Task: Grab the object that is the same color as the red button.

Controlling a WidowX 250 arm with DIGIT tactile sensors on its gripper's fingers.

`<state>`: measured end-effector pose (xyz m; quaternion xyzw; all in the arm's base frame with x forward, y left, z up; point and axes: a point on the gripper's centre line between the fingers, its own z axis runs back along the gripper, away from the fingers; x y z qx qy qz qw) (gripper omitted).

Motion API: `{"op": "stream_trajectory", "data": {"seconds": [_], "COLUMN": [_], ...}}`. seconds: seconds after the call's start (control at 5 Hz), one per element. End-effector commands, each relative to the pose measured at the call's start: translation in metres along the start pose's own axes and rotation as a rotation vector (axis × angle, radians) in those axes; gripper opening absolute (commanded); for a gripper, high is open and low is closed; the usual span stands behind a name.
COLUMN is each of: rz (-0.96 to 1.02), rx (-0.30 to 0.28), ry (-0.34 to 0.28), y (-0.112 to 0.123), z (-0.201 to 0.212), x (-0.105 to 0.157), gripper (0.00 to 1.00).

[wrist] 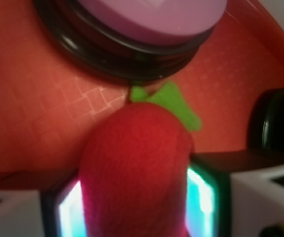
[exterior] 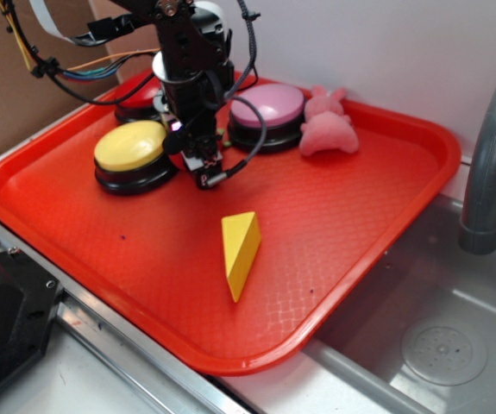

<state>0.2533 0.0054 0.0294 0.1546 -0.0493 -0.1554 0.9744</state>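
A red plastic tray (exterior: 360,216) is lying beside a steel sink (exterior: 437,345) with a grey faucet (exterior: 489,164) standing over it. The black WidowX arm (exterior: 187,52) is reaching down over the back of the tray, among three big push buttons: the yellow-topped button (exterior: 131,147), the pink-topped button (exterior: 269,108), and the red button (exterior: 140,95), which is showing only partly behind the arm. A pink plush animal (exterior: 327,129) is sitting just beside the pink-topped button. A yellow cheese wedge (exterior: 241,250) is lying mid-tray. The gripper (wrist: 134,197) is clasping the red plush fruit (wrist: 134,163) between its fingers (wrist: 203,197), green stem (wrist: 174,101) pointing toward the pink-topped button.
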Motion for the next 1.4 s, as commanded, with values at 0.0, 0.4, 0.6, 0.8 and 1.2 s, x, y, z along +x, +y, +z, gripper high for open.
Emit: {"op": "stream_trajectory", "data": {"seconds": [0.0,0.4,0.6,0.8,1.2], "rz": [0.022,0.140,0.187,0.233,0.381], "rx": [0.006,-0.181,-0.300,-0.363,-0.368], "ry": [-0.026,-0.017,0.000,0.010,-0.007], "y": [0.007,-0.011,-0.017,-0.019,-0.006], "z": [0.018,0.078,0.102,0.115,0.121], "x": [0.009,0.005,-0.015,-0.037,-0.066], "gripper": [0.00,0.00,0.00,0.00,0.00]}}
